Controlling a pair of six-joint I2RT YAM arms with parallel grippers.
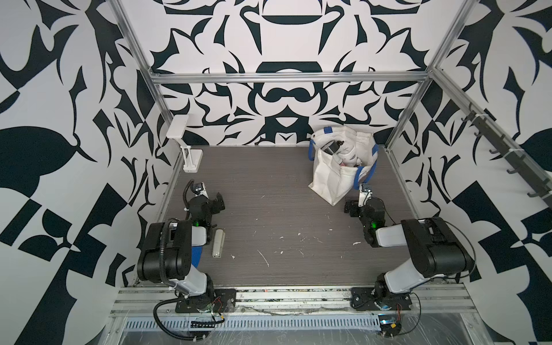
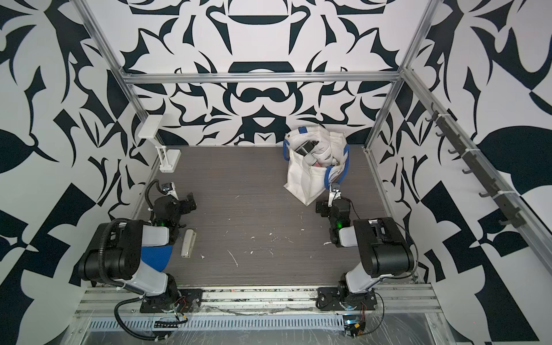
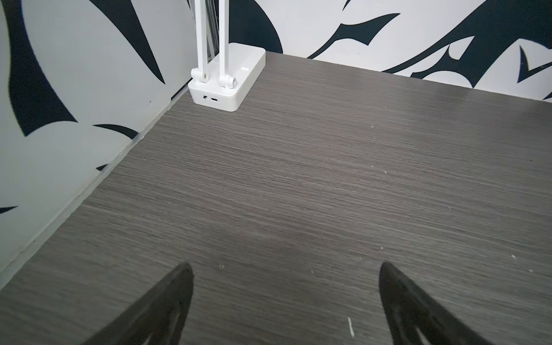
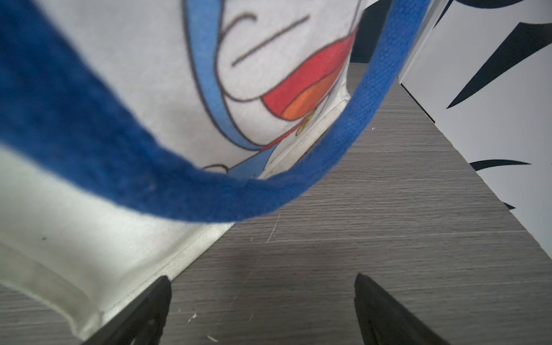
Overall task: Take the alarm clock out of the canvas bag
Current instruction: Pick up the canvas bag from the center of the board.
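Hanging blue handle (image 4: 209, 198) before right fingers (image 4: 382, 316), clutter (image 1: 343, 152) filling canvas bag (image 1: 328, 179)

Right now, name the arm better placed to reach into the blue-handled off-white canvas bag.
Right: its open fingers sit beside the off-white canvas bag; the left arm's fingers are far from it.
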